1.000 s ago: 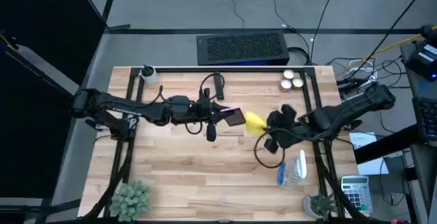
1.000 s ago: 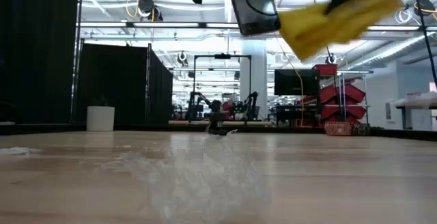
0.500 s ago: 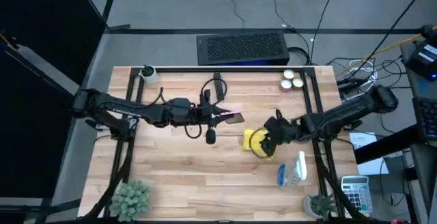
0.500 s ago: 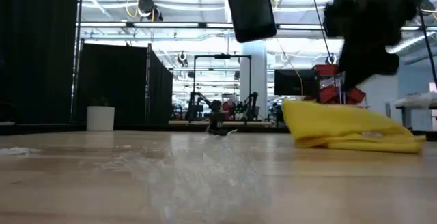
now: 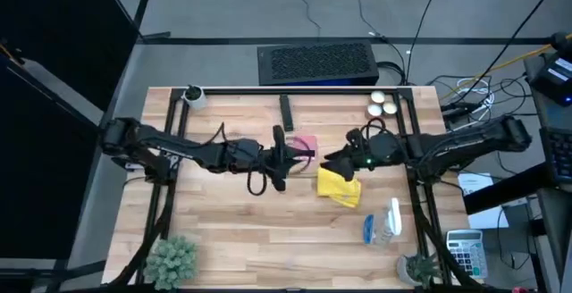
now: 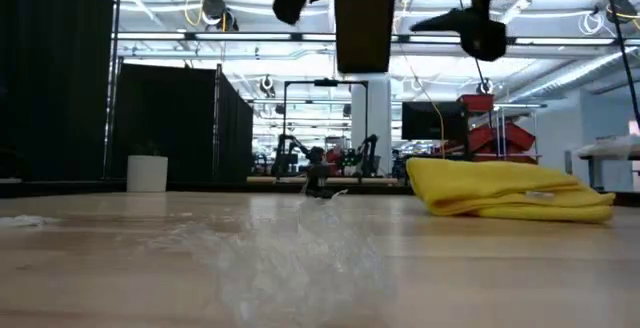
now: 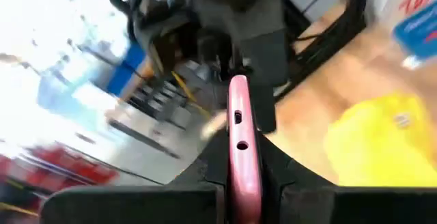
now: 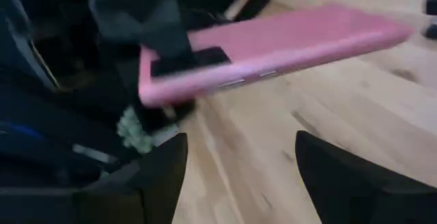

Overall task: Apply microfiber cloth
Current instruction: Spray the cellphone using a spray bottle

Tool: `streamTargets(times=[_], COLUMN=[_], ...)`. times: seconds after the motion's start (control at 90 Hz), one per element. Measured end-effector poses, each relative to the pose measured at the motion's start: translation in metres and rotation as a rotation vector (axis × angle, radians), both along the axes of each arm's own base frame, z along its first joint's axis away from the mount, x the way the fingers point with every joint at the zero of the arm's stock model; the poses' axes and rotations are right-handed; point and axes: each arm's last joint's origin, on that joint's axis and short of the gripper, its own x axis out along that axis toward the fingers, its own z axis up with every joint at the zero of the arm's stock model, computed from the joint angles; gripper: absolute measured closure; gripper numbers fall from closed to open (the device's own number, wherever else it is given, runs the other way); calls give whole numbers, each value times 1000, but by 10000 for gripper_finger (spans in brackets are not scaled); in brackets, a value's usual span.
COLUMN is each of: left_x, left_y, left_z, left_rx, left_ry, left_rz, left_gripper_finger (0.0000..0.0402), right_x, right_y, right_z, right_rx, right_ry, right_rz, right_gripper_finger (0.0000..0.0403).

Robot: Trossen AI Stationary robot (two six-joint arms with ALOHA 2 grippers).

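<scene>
Light wooden plank table point(image 5: 241, 230), framed by black rails, at the high view's centre; grey floor and cables above it. Beyond the table in the low view, a bright hall with black curtains. Small bright yellow soft microfiber cloth point(image 5: 339, 187) lying crumpled right of centre, folded into a low mound point(image 6: 508, 189). Left tool point(image 5: 284, 150) clamped on a pink flat rectangular phone point(image 7: 240, 149), held aloft. Right tool point(image 5: 342, 160) spread open, empty, just above the cloth.
</scene>
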Motion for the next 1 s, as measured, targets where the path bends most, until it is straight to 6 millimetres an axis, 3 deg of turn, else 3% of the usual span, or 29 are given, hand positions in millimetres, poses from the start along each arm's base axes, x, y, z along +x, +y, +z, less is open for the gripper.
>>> streamTargets(times=[0.233,0.578,0.778,1.0], left_x=[-1,-4,-4,-5], left_y=[-23,-28,-35,-43], left_z=[6,6,5,5], left_rx=[301,358,364,405], left_ry=[-35,-8,-22,-28], left_rz=[-2,79,23,-35], left_gripper_finger=[390,391,391,391], right_x=[6,4,5,15], right_y=[-1,4,-4,-18], right_z=[7,20,25,12], right_rx=[35,61,36,51], right_ry=[-104,-213,-256,-194], right_rz=[17,187,104,21], right_gripper_finger=[151,151,151,151])
